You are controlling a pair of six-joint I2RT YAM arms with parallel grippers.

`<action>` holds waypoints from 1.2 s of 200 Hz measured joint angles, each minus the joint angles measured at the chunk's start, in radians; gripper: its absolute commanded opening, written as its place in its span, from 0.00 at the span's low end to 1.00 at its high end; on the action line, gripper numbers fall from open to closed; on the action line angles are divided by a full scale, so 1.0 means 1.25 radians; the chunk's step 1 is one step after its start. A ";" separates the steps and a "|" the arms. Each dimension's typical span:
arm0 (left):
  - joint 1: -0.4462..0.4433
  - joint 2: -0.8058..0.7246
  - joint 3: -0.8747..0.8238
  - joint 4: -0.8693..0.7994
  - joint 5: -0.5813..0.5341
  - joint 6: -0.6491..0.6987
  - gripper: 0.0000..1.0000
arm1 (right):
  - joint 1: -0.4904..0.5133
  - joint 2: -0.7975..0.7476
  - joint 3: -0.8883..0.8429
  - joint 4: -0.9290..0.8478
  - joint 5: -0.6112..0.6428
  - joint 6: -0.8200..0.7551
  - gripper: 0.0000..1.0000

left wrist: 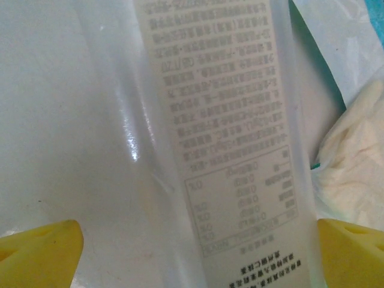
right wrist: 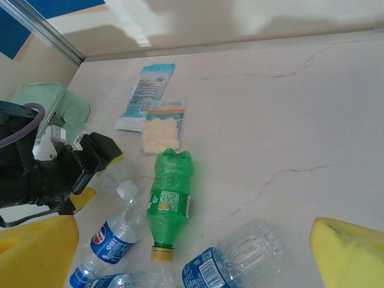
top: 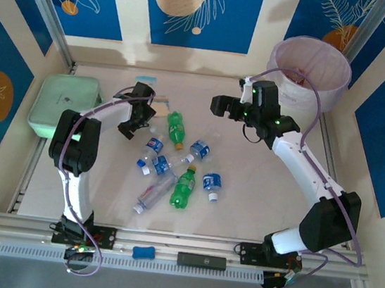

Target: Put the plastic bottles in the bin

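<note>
- The bin (top: 335, 85) is recorded at the far right corner of the table (top: 255, 209), with a pale pink liner folded over its rim. It stands well apart from the bottles.
- The plastic bottles (top: 165, 165) are found lying loose in the middle of the table, between the two arms.
- Two green ones are noted. The far green bottle (top: 175, 129) lies just beside the left arm's wrist, and the near green bottle (top: 184, 187) lies among clear, blue-labelled ones.
- The left gripper (left wrist: 198, 246) is lowered over a clear bottle (left wrist: 150, 150) with a white printed label. Its yellow fingers (left wrist: 42, 252) are spread wide, one on each side of the bottle.
- The bottle takes up nearly the whole gap, and it cannot be determined whether the pads are touching it.
- The right gripper (right wrist: 192, 234) is held above the table between the bottles and the bin. Its fingers are spread wide and nothing is held between them.
- In the right wrist view the far green bottle is seen on its side, with its yellow cap (right wrist: 161, 254) toward the camera and its crumpled base toward the packets.
- A blue-white packet (right wrist: 147, 96) and a clear packet (right wrist: 162, 129) of cream-coloured contents lie touching, beyond that base.
- A mint-green box (top: 65, 104) lies at the left edge of the table.
</note>
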 measured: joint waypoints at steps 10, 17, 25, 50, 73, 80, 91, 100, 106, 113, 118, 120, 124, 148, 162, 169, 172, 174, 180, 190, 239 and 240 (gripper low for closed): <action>0.003 0.002 0.000 0.000 0.000 0.000 0.94 | 0.000 -0.002 0.000 0.000 0.000 -0.001 0.99; 0.006 0.002 0.000 0.000 0.000 -0.001 0.92 | 0.000 -0.002 0.000 0.000 0.001 -0.002 0.99; 0.009 0.003 0.000 0.000 0.000 -0.001 0.89 | 0.000 -0.002 0.000 0.000 0.001 -0.001 0.99; 0.015 0.003 0.000 0.000 -0.006 -0.002 0.80 | 0.000 -0.002 -0.001 0.000 0.001 -0.001 0.99; 0.015 0.003 -0.001 0.000 -0.006 0.001 0.71 | 0.000 -0.002 -0.001 0.000 0.001 -0.001 0.99; 0.015 0.003 -0.002 0.000 -0.007 0.000 0.69 | 0.000 -0.002 -0.001 0.000 0.001 -0.001 0.99; 0.015 0.003 -0.004 0.000 -0.008 -0.001 0.66 | 0.000 -0.002 -0.001 0.000 0.001 -0.001 0.99; 0.015 0.003 -0.005 0.001 -0.009 -0.001 0.65 | 0.000 -0.002 -0.001 0.000 0.001 -0.001 0.99; 0.015 0.003 -0.005 0.001 -0.009 0.000 0.64 | 0.000 -0.002 -0.001 0.000 0.001 -0.001 0.99; 0.015 0.003 -0.005 0.001 -0.009 -0.001 0.63 | 0.000 -0.002 -0.001 0.000 0.001 -0.001 0.99; 0.015 0.003 -0.005 0.001 -0.009 -0.001 0.60 | 0.000 -0.002 -0.001 0.000 0.001 -0.001 0.99; 0.015 0.003 -0.005 0.001 -0.009 0.000 0.59 | 0.000 -0.002 -0.001 0.000 0.001 -0.001 0.99; 0.015 0.003 -0.005 0.001 -0.009 -0.001 0.58 | 0.000 -0.002 -0.001 0.000 0.001 -0.001 0.99; 0.015 0.001 -0.006 0.004 -0.009 0.004 0.47 | 0.000 -0.002 -0.001 0.000 0.001 -0.001 0.99; 0.015 -0.003 -0.011 0.008 -0.009 0.009 0.45 | 0.000 -0.002 -0.001 0.000 0.000 -0.001 0.99; 0.015 -0.006 -0.015 0.012 -0.012 0.012 0.45 | 0.000 -0.002 -0.001 0.000 0.000 -0.001 0.99; 0.015 -0.008 -0.017 0.013 -0.012 0.015 0.45 | 0.000 -0.002 -0.001 0.000 0.000 -0.001 0.99; 0.015 -0.009 -0.019 0.015 -0.012 0.017 0.45 | 0.000 -0.002 -0.001 0.000 0.000 -0.001 0.99; 0.015 -0.013 -0.025 0.020 -0.014 0.022 0.45 | 0.000 -0.002 -0.001 0.000 0.000 0.000 0.99; 0.015 -0.023 -0.038 0.023 -0.022 0.029 0.45 | 0.000 -0.002 -0.001 0.000 0.000 0.002 0.99; 0.017 -0.154 -0.161 0.076 -0.053 0.132 0.44 | 0.002 -0.001 0.000 0.006 -0.013 0.009 0.99; 0.017 -0.157 -0.164 0.079 -0.053 0.135 0.44 | 0.002 -0.001 0.000 0.007 -0.013 0.009 0.99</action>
